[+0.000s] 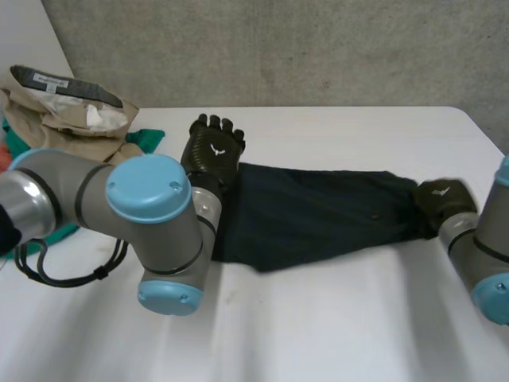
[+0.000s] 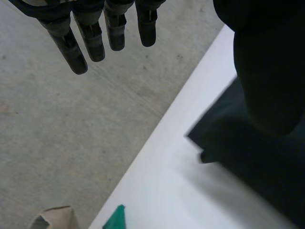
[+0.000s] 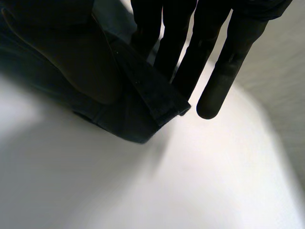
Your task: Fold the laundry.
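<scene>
White table (image 1: 334, 318) top in front of a grey concrete wall (image 1: 318, 48), seen from my head camera. One dark garment (image 1: 318, 215) lies flat on it as a long band. Its long axis runs across the table from one of my arms to the other.

My right hand (image 1: 441, 197) is at the garment's right end. In the right wrist view the hem (image 3: 143, 95) passes between the thumb (image 3: 81, 62) and the straight fingers (image 3: 228, 62). The fingers sit close together and I read this as a pinch on that end.

My left hand (image 1: 213, 151) is at the opposite end, palm down over the far corner. In the left wrist view its fingers (image 2: 95, 43) are straight and slightly spread, reaching past the table's far edge and holding nothing. Its thumb (image 2: 267, 71) hangs over the cloth (image 2: 257, 162); I cannot tell whether it touches.

So the cloth lies below and behind the left fingertips, toward the palm. My judgement is that the left hand can stay open and move clear while the right hand alone carries its end along the long axis to meet the other.

Further left, well apart from the garment, a pile of laundry (image 1: 64, 119) sits at the table's corner: a tan piece on top, green cloth beneath.
</scene>
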